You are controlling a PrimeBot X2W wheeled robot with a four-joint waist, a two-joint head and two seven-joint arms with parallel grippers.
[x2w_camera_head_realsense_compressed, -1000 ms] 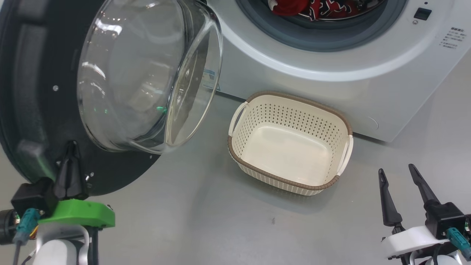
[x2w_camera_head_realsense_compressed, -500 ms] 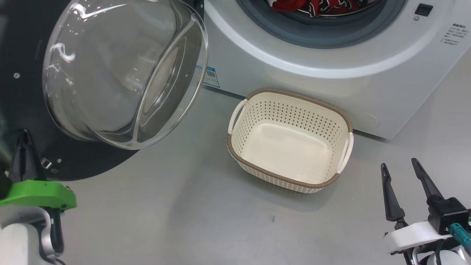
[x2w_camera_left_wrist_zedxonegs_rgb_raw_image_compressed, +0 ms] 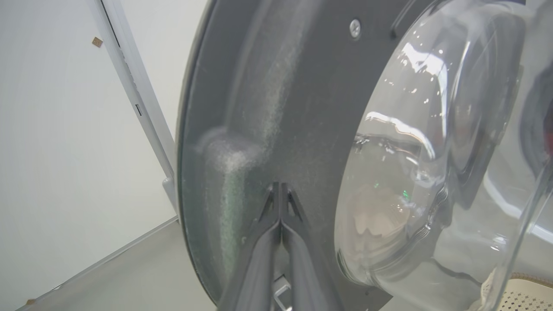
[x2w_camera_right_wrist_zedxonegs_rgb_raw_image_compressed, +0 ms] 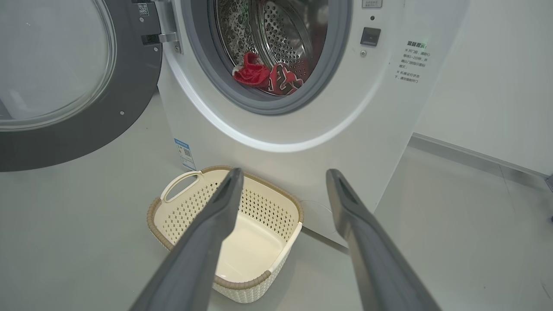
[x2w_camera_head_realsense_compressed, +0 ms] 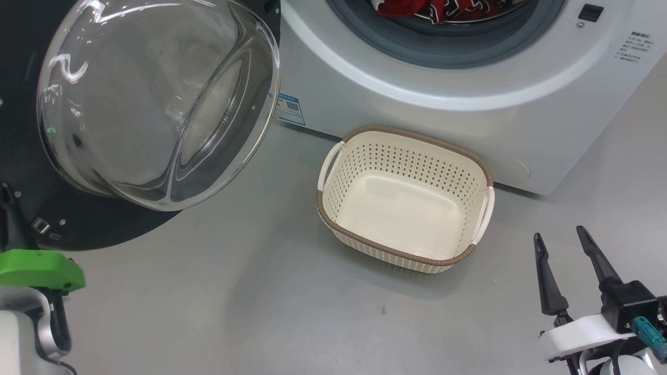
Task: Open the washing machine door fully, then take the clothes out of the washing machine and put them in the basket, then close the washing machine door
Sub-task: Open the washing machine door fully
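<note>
Holding the right gripper [x2w_camera_head_realsense_compressed: 558, 234] low at the near right, fingers spread wide and gripping nothing, hovering over the floor [x2w_camera_head_realsense_compressed: 260, 302] a little short of the basket [x2w_camera_head_realsense_compressed: 411, 159]. Holding the left gripper [x2w_camera_left_wrist_zedxonegs_rgb_raw_image_compressed: 280, 194] at the near left, clamped tight on nothing, tips aimed at the inner black face of the washing machine door [x2w_camera_head_realsense_compressed: 94, 232] just beside the glass bowl [x2w_camera_head_realsense_compressed: 156, 104], apparently touching there, though without being sure. Working, by the look of things, on the first step: swinging the door wide, standing far out to the left of the opening and probably at or close to full travel. Finding the basket beyond, upright and empty, just in front of the foot of the washing machine [x2w_camera_head_realsense_compressed: 417, 120], below the opening. Seeing, farther in, the clothes [x2w_camera_right_wrist_zedxonegs_rgb_raw_image_compressed: 252, 73] lying in a red heap at the bottom of the steel drum [x2w_camera_right_wrist_zedxonegs_rgb_raw_image_compressed: 281, 26], behind the grey seal [x2w_camera_head_realsense_compressed: 443, 49], none taken out yet. Judging the next move as drawing the left gripper off the door, then sending the spread right gripper over the basket, through the opening and down onto the heap, closing on a fold of fabric. Needing care in clearing the seal's lower lip.
</note>
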